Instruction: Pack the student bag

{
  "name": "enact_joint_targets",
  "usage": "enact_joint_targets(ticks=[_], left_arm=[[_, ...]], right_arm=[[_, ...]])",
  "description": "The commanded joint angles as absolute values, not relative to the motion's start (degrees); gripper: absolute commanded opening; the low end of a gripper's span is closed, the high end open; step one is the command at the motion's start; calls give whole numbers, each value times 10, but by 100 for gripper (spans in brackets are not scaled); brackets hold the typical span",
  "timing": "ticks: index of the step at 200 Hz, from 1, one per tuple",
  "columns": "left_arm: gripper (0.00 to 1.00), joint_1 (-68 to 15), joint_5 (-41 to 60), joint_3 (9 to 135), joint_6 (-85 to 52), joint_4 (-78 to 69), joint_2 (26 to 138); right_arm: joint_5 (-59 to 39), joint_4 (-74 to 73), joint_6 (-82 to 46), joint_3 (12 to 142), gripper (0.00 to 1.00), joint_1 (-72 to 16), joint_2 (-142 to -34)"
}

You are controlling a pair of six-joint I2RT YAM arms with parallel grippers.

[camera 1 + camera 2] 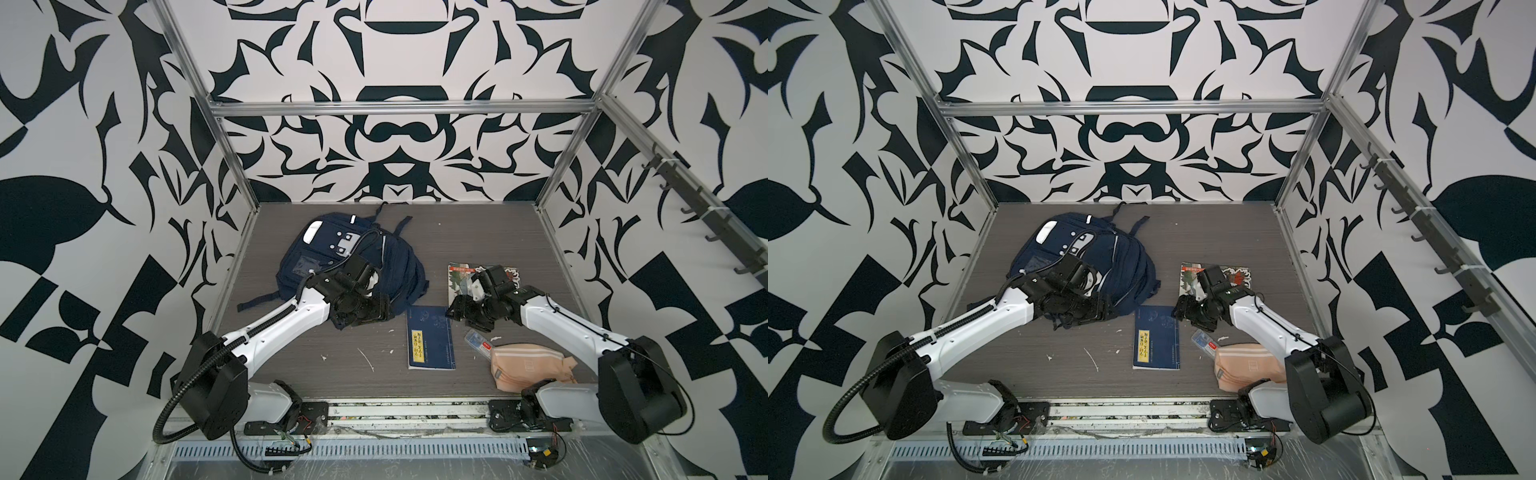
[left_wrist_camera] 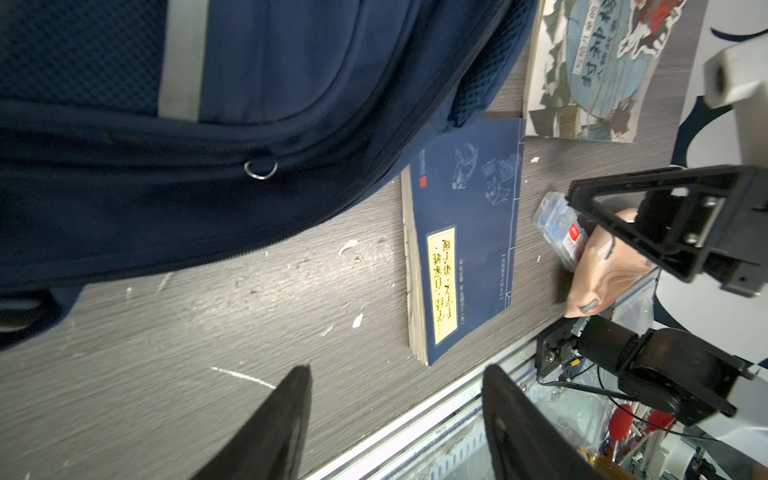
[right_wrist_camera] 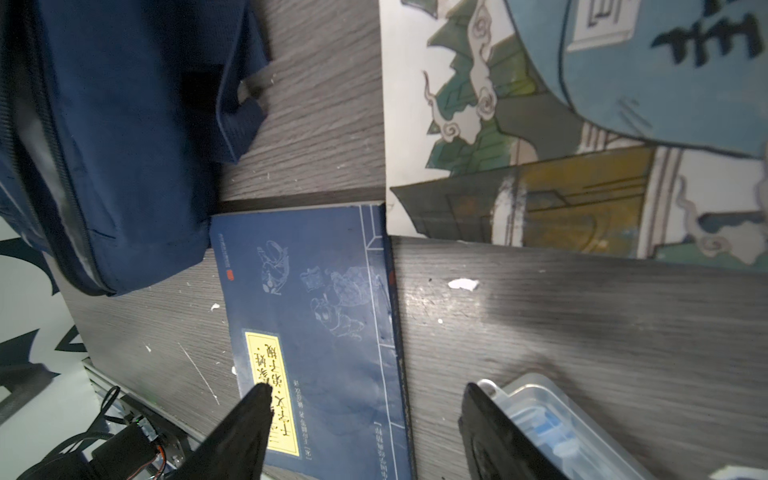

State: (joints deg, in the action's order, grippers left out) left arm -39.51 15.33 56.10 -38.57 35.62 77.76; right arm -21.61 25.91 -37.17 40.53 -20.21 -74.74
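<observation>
Flat on the grey worktop lies the navy book with its yellow title label face up, our landmark. Just past its far right corner sits an illustrated book, corner to corner with it. To its right, just beside it, a clear plastic case lies at an angle, one end against a peach striped pouch further right. Left of the navy book, white flecks scatter over the worktop. Well off to its right, a rail of dark hooks runs along the patterned wall.
</observation>
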Motion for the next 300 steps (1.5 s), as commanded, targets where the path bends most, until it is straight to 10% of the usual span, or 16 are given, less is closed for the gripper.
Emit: enact_joint_targets(ticks=[1,181,300], left_arm=[[65,-399,188,581,-379,318,791],[70,-458,276,1260,-342,249,1432],[63,-482,244,1193,-323,261,1472]], right_arm=[[-224,259,-345,437,75,-173,-749],[-198,109,-574,219,78,108,-625],[-261,-107,-579,226,76,177,-856]])
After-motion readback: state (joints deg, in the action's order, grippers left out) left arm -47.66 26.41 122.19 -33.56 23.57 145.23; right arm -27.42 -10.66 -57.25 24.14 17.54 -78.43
